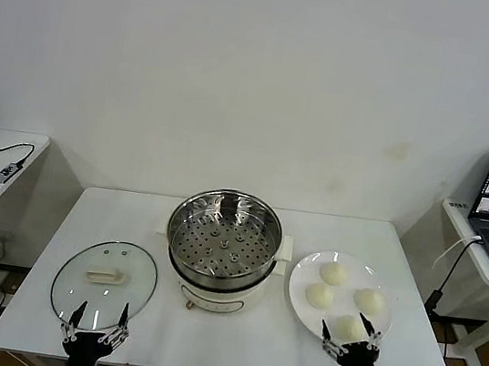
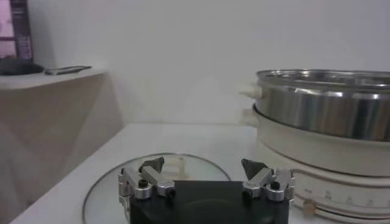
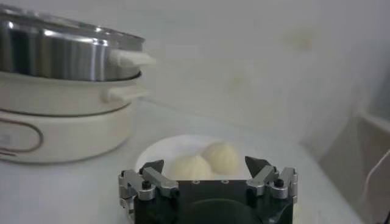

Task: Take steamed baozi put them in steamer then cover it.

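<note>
Overhead only, four steamed baozi [image 1: 343, 301] on a plate [image 1: 304, 275]; both hands [image 1: 97, 325] [image 1: 352, 339] wide, empty.

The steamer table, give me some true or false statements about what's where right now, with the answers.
1. All four baozi sit on the white plate. True.
2. The glass lid covers the steamer. False: it lies flat on the table, on the steamer's left side.
3. The steamer's perforated tray holds no buns. True.
4. The right gripper is shut on a bun. False: it is open, at the plate's near edge, holding nothing.
5. The left gripper is open at the lid's near edge. True.
</note>
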Tool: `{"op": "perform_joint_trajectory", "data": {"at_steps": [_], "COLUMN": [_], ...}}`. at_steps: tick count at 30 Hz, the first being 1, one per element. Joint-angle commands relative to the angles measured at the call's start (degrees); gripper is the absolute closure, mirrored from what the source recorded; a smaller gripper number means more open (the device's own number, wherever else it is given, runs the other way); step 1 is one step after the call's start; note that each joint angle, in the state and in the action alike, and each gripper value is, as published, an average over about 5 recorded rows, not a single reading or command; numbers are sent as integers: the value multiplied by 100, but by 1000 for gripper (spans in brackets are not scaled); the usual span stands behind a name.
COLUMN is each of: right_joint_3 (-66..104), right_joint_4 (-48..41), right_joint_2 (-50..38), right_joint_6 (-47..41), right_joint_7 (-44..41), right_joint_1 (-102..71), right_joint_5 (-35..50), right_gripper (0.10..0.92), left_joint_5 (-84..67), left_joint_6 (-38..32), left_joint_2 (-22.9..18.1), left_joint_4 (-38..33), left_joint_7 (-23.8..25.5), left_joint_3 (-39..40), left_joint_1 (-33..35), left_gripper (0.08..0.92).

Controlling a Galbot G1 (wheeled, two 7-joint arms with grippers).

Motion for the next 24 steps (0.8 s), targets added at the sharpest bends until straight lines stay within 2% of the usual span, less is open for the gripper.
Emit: {"op": "perform_joint_trajectory", "data": {"at_steps": [1, 4, 11, 18, 24], "right_joint_3": [9, -323, -2079, -4272, -6111], "right_joint_4": [-351, -656, -2040, -2794, -3495], "right_joint_2": [-1291, -1730, -2513, -2835, -2674], "right_joint_6": [-194, -290, -537, -773, -605], "right_joint_7": [-640, -1086, -2498, -4049, -4690], "right_joint_1": [1025, 1624, 3949, 5928, 7427], "right_joint_5": [-1910, -1965, -1840, -1431, -1026], "right_gripper": [203, 203, 203, 203, 203], "left_joint_5": [426, 435, 733, 895, 1082], "left_joint_6": [165, 176, 88, 152, 100], "left_joint_2": [72, 72, 41, 84, 86], "left_joint_4": [43, 58, 66, 45, -24], "left_joint_7": [-11, -36, -53, -94, -136], "left_joint_3": [-9, -15, 6, -63, -159], "left_joint_1": [-255, -267, -319, -328, -255], "left_gripper": [177, 177, 177, 177, 177]}}
